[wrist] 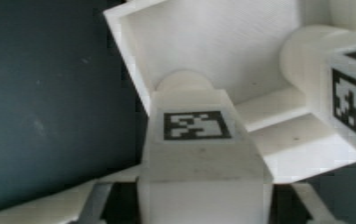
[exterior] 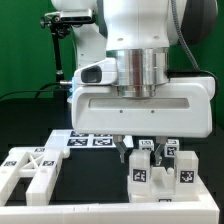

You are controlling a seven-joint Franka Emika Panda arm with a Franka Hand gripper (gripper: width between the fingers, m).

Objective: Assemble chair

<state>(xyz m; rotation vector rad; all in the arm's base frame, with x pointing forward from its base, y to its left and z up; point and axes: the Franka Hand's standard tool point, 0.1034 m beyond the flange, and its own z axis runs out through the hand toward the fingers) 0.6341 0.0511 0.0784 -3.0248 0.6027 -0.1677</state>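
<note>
White plastic sits between my jaws: they stand open around an upright post (exterior: pixel 140 173) of the chair near its top. In the wrist view the post's square black-and-white tag (wrist: pixel 196 125) faces the camera. My dark fingers (wrist: pixel 104 206) stand at the post's two sides.

Just beside the post, on the exterior view's right, a second tagged block (exterior: pixel 185 170) stands upright on the white base piece. The wrist view catches one corner of it, with its own marker. Past the post in the wrist view lies a broader white panel (wrist: pixel 175 40) with an angled edge. Whether the post touches it, I cannot tell.

Farther out, toward the exterior view's left, the cross-braced frame (exterior: pixel 30 165) lies flat, apart from the post and the block. All three chair pieces sit toward the tabletop's edge nearest the exterior camera.

Behind them, farther from that edge, the marker board (exterior: pixel 90 140) lies flat with its row of tags showing under my wrist.

The dark tabletop (exterior: pixel 25 125) carries everything. My white hand housing (exterior: pixel 140 105) hangs directly over the post and hides most of what is behind it in the exterior view.
</note>
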